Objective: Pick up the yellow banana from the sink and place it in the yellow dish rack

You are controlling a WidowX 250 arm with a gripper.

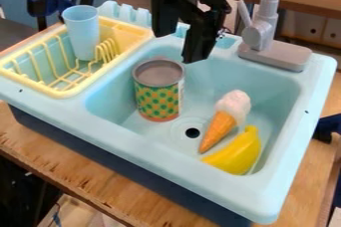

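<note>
The black gripper [176, 47] hangs over the back of the light blue sink basin, its two fingers apart and nothing between them. Below it, a can [158, 91] with a green and yellow pattern stands upright on the left side of the basin, and is the object nearest the gripper. To the right, an ice cream cone [225, 119] with a white top and orange cone lies slanted beside the drain. A yellow banana [236, 152] lies in the basin's front right part, close to the cone.
A yellow dish rack [63, 93] sits left of the basin, with a light blue cup [83, 32] standing in it. The grey faucet [273, 54] rises from the sink's back right edge. The sink [166, 159] rests on a wooden table [100, 186].
</note>
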